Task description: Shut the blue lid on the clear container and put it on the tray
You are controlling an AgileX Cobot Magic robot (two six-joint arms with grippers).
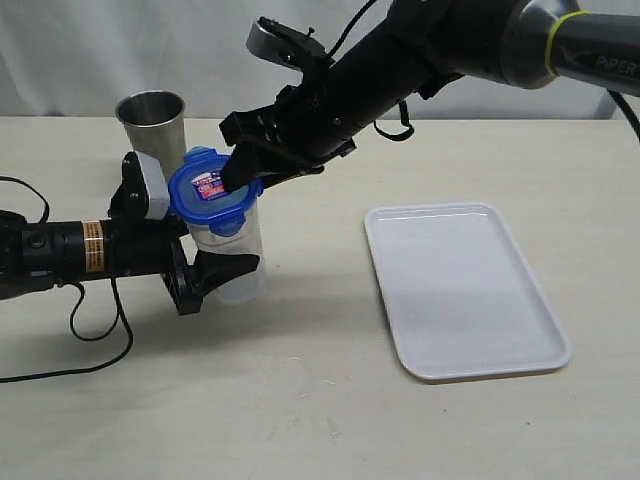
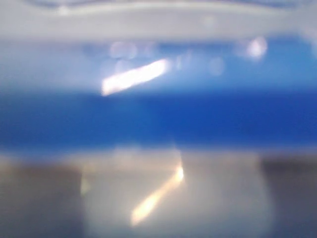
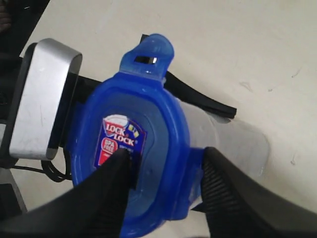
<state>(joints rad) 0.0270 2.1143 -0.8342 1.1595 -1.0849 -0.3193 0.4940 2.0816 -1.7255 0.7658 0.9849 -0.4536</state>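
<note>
Two grips on: left gripper (image 1: 225, 245) clamps the clear container (image 1: 245, 240) round its middle, jaws wide. Right gripper (image 3: 166, 158) pinches the blue lid (image 3: 148, 114) at its rim, one finger on the sticker face. Lid sits tilted on the container mouth. Tray (image 1: 460, 290) well off to the right.

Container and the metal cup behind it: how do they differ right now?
The container is translucent plastic; the cup is opaque grey metal. The container carries the lid on top; the cup is open-topped. The left gripper clasps the container; the cup stands free, untouched. Both are tapered tumblers, left of the tray.
</note>
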